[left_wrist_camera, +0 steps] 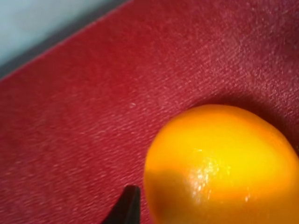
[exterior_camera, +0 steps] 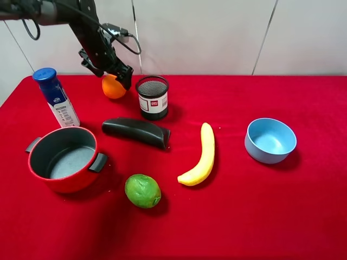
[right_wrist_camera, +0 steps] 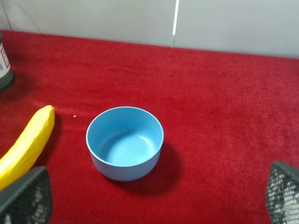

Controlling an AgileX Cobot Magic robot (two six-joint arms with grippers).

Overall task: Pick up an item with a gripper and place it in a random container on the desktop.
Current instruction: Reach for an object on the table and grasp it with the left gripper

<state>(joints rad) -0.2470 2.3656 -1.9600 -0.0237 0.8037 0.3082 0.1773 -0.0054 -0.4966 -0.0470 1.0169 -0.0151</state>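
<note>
Red velvety cloth covers the desk (exterior_camera: 244,216). At far left a white bottle (exterior_camera: 57,100) with a blue cap stands upright. In front of it sits a red pot (exterior_camera: 70,184) with grey handles.

Toward the rear, right of the bottle, the left pincer (exterior_camera: 111,73) is lowered over the orange fruit (exterior_camera: 111,88), which rests on the cloth near the back edge of the desk. The jaws stand apart. The left wrist view shows one black fingertip (left_wrist_camera: 127,205) just beside the fruit; contact cannot be confirmed.

Just right of the fruit a black mesh cup (exterior_camera: 152,97) stands upright. In front of the cup lies a dark aubergine (exterior_camera: 135,131), and nearer the front edge a green lime (exterior_camera: 142,190). A yellow banana (exterior_camera: 200,156) lies lengthwise right of centre.

Well to the right of the banana stands the light blue bowl (exterior_camera: 260,154), upright and apart from the other items.

The right pincer (right_wrist_camera: 154,196) is seen only in its own wrist view. Its two mesh-patterned fingertips (right_wrist_camera: 25,196) are wide apart above the cloth and grip nothing, with the bowl beyond them.
</note>
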